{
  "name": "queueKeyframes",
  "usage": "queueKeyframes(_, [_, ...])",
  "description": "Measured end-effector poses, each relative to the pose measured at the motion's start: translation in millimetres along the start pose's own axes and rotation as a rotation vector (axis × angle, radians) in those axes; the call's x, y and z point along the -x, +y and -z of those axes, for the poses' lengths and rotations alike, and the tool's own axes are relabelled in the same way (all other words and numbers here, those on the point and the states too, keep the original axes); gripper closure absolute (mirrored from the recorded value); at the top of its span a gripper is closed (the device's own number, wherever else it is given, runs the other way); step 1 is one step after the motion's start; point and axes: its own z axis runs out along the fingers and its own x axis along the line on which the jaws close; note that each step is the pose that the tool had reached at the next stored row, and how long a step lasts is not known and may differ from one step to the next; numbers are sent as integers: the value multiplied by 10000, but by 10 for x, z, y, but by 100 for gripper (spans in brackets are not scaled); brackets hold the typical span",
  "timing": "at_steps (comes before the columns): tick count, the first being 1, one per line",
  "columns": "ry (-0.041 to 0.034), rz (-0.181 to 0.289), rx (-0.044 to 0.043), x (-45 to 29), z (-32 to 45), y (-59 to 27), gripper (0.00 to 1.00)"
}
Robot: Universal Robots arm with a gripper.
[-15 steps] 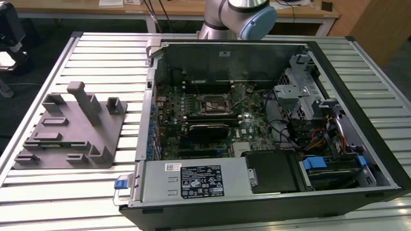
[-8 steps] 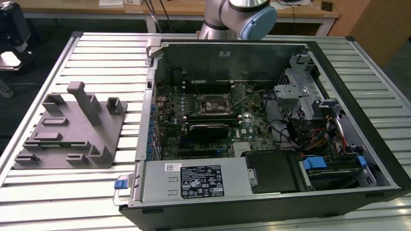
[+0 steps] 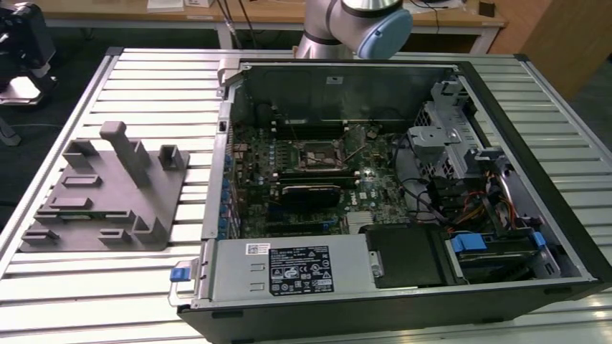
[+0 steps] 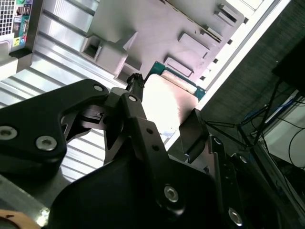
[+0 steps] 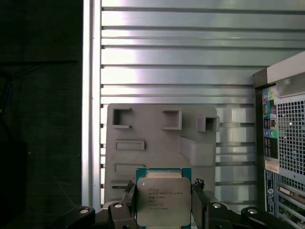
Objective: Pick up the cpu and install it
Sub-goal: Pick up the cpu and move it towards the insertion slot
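In both wrist views my gripper (image 5: 163, 205) is shut on the cpu (image 5: 163, 201), a flat square chip with a silvery top and a thin green rim. One black finger (image 5: 127, 192) presses each of two opposite edges. The second wrist view shows the gripper (image 4: 164, 110) and the cpu (image 4: 167, 100) from close by, the chip's pale face bright between the fingers (image 4: 135, 95). The chip hangs in the air above the grey plastic fixture (image 5: 157, 138) on the slatted table. In the exterior view, the open computer case (image 3: 402, 294) shows its motherboard, with the square socket (image 3: 314, 155) near the middle.
The grey fixture (image 3: 105, 193) with upright posts lies at the exterior view's left of the case. The arm's base and blue-capped joint (image 3: 378, 29) stand behind the case. The case's rear panel (image 5: 286, 143) is near the gripper. The slatted metal table (image 3: 143, 79) ends at a dark drop.
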Motion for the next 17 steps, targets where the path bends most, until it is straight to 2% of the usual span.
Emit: queueKeyframes(17, [1,0,-1,189,-7,11,46])
